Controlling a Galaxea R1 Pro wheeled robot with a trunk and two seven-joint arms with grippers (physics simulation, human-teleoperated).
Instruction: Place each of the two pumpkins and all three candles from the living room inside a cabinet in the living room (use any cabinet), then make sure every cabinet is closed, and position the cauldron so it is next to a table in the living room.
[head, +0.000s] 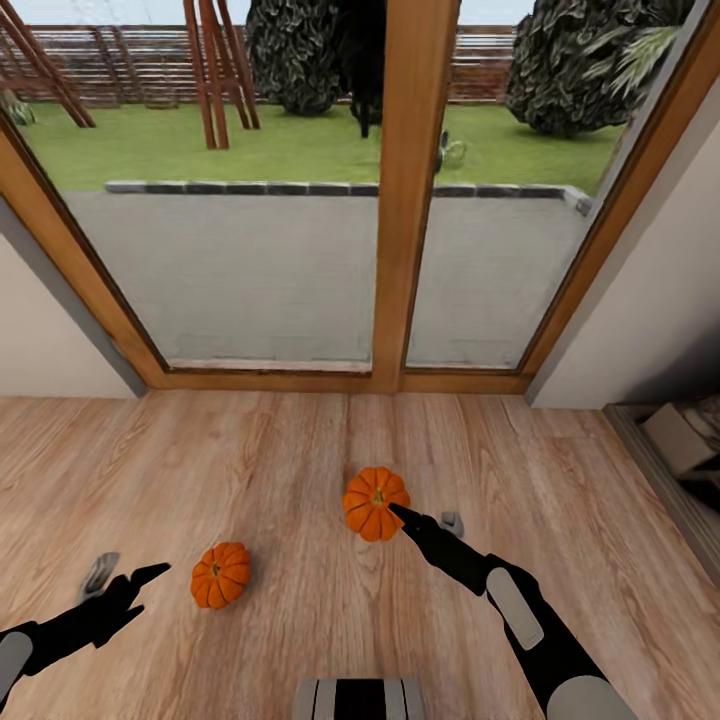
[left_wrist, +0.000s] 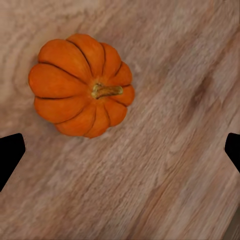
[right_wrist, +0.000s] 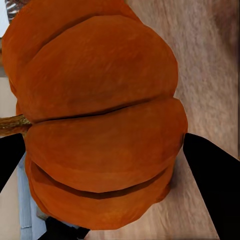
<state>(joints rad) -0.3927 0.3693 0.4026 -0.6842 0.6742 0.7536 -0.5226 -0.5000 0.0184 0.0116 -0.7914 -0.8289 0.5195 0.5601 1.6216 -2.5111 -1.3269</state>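
Note:
Of two squat orange pumpkins, one lies on the wooden floor and one is held above it. The nearer pumpkin (head: 221, 574) is just right of my left gripper (head: 125, 573), which is open and empty. In the left wrist view that pumpkin (left_wrist: 80, 85) shows stem-up, ahead of the open left gripper (left_wrist: 125, 145) and off to one side. The farther pumpkin (head: 376, 502) is held between the fingers of my right gripper (head: 428, 518), whose black fingertip reaches its edge. The fingers look spread. In the right wrist view this pumpkin (right_wrist: 100, 120) looms close between the two dark fingertips (right_wrist: 210, 175).
A glazed door with a wooden frame (head: 400, 200) stands straight ahead, looking onto a patio and lawn. White walls (head: 650, 300) angle in on both sides. A low dark unit (head: 680, 440) sits at the right edge. My base (head: 360, 698) shows at the bottom.

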